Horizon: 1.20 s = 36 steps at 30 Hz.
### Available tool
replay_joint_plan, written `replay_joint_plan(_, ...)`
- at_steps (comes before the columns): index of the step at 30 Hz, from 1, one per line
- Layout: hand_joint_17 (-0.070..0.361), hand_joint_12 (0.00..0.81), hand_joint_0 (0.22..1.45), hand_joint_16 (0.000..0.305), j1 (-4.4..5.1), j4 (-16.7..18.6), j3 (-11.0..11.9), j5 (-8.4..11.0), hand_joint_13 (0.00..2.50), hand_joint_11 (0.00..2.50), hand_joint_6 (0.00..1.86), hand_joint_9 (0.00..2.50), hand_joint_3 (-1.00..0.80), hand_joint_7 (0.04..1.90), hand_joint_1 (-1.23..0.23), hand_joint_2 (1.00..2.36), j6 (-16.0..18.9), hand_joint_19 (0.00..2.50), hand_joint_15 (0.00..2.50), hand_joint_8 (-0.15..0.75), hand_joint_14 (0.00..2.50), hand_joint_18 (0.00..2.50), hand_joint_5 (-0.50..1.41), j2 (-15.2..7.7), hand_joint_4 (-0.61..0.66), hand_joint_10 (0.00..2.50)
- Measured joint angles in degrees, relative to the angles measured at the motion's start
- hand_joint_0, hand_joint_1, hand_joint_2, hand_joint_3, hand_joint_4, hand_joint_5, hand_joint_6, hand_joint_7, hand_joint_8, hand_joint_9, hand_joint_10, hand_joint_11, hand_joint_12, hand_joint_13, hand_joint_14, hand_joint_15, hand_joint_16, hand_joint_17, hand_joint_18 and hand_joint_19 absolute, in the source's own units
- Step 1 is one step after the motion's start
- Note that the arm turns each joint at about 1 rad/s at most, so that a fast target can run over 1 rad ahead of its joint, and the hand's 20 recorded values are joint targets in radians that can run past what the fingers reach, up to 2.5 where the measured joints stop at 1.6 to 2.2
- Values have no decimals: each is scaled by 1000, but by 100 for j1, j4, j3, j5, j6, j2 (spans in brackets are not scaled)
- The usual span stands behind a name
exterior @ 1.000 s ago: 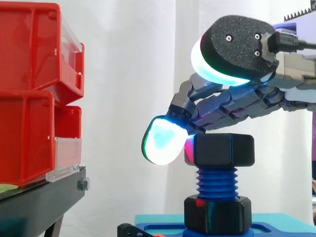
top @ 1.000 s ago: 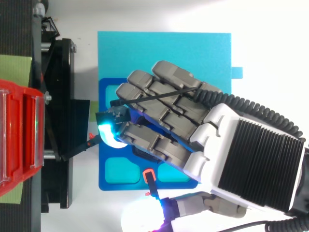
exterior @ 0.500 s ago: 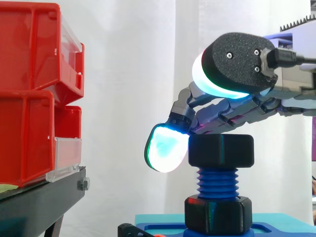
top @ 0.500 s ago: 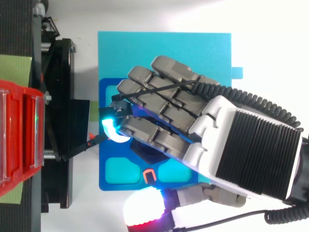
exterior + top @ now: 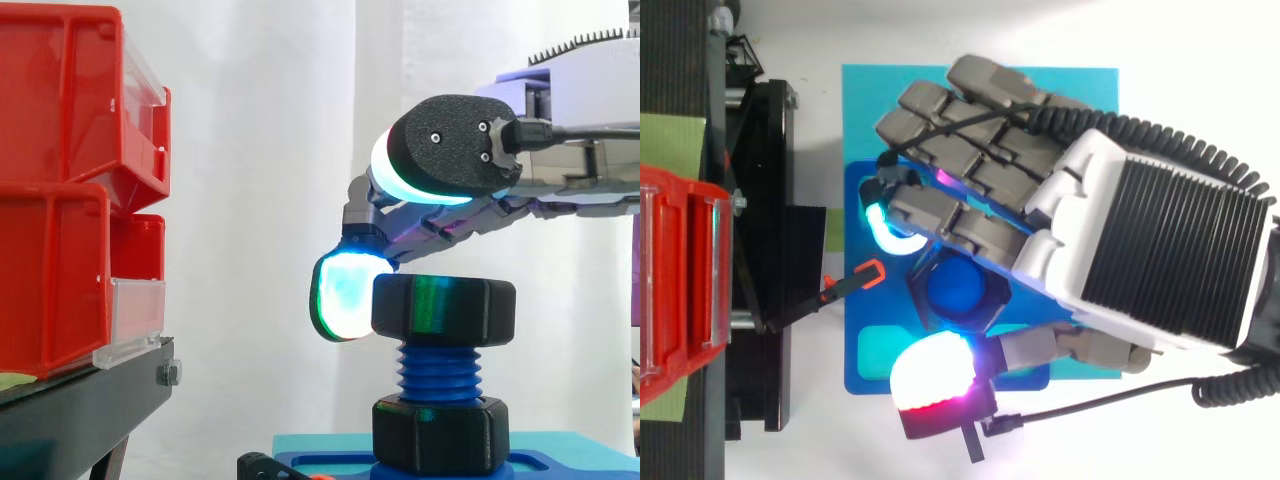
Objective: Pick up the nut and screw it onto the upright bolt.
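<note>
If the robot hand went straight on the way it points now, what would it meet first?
Probably the lower red plastic bin on the black stand, left of the hand. The gap between looks free, but depth is unclear.

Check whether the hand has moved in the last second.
Yes. In the top view the hand has swung toward the top edge of the teal mat, uncovering the blue bolt it hid a second ago.

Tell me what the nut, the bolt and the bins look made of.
Nut: black plastic, probably; matte with a soft sheen, thick blunt edges. Bolt: blue plastic, likely; coarse rounded threads, dull. Bins: glossy red plastic, clear fronts.
</note>
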Motion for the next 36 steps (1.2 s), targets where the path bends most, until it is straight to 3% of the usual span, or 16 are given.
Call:
replay_joint_plan(8,87,317,491,39,-79,-207,88,-50,421,0,503,456,-500,1187,-159,1000,0,0,0,279,0,323,-85,13,289,0)
replay_joint_plan(9,87,317,491,39,-84,-219,89,-51,424,0,504,445,-500,1019,-159,1000,0,0,0,270,0,325,-108,16,281,0)
replay_joint_plan(12,90,322,484,40,-97,-261,90,-54,384,0,503,403,-500,823,-151,1000,0,0,0,259,0,306,-132,34,225,0)
replay_joint_plan(21,96,331,466,43,-112,-309,250,-65,232,0,501,288,-500,651,-47,1000,-10,0,0,217,0,128,-162,57,162,0)
replay_joint_plan(36,96,337,466,43,52,-14,303,-210,140,0,501,214,-500,629,40,1000,-76,0,0,205,0,0,-174,-12,136,0)
